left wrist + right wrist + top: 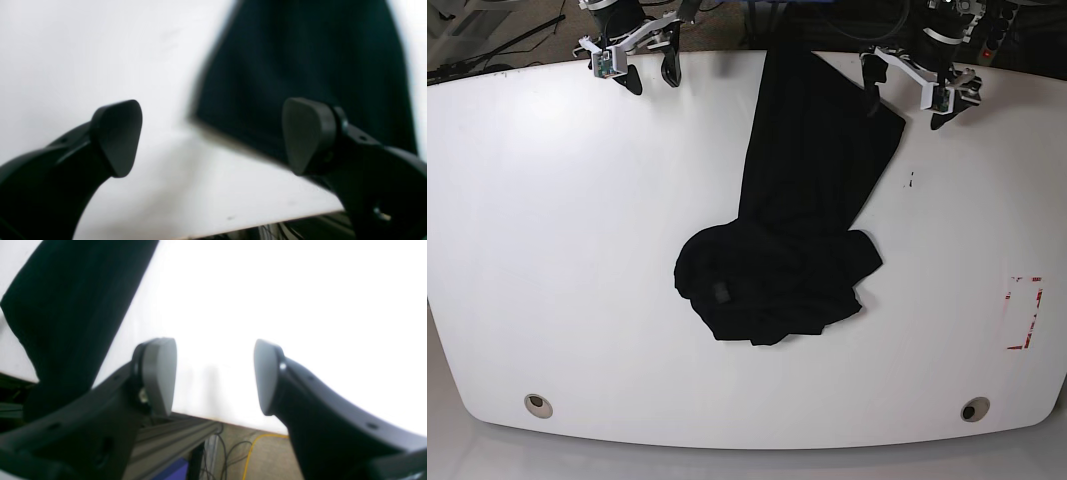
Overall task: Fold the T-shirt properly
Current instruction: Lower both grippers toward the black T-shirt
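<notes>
The black T-shirt [797, 200] lies on the white table [547, 250]. It runs from the far edge toward the middle and ends in a crumpled heap. Its chest print is hidden. My left gripper [908, 97] is open and empty at the far edge, just right of the shirt's upper part. In the left wrist view the left gripper [213, 136] has its jaws wide apart, with the shirt [300, 66] ahead of them. My right gripper [652, 77] is open and empty at the far left edge, apart from the shirt. The right wrist view shows the right gripper [213, 376] and the shirt [73, 306] at its left.
A red marked rectangle [1024, 312] sits at the table's right side. Two round holes [538, 404] [973, 409] are near the front edge. Below the far edge are a metal frame bar [173, 436] and floor cables [253, 446].
</notes>
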Tool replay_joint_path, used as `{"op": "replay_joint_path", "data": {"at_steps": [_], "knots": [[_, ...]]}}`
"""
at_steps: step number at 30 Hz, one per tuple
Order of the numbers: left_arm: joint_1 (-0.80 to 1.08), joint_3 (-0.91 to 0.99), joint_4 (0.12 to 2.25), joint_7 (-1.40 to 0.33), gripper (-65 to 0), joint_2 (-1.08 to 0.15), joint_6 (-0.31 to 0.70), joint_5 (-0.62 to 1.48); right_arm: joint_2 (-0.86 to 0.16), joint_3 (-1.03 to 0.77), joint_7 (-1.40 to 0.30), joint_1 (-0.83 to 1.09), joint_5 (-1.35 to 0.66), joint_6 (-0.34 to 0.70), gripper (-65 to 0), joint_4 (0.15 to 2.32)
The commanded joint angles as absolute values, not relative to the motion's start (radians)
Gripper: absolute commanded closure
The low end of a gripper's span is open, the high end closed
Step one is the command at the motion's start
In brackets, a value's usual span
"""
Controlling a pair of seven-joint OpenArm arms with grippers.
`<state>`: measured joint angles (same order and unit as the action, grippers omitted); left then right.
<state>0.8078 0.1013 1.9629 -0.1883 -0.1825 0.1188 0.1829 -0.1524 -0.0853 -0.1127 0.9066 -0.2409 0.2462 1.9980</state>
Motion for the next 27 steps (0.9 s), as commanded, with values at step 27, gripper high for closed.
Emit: {"op": "replay_joint_path", "data": {"at_steps": [27], "knots": [[0.538,-0.036,1.764,-0.447,-53.6,-0.186,0.114,0.180,-0.163,-0.096,-0.383,0.533,-0.249,0.254,-34.6,2.014]]}}
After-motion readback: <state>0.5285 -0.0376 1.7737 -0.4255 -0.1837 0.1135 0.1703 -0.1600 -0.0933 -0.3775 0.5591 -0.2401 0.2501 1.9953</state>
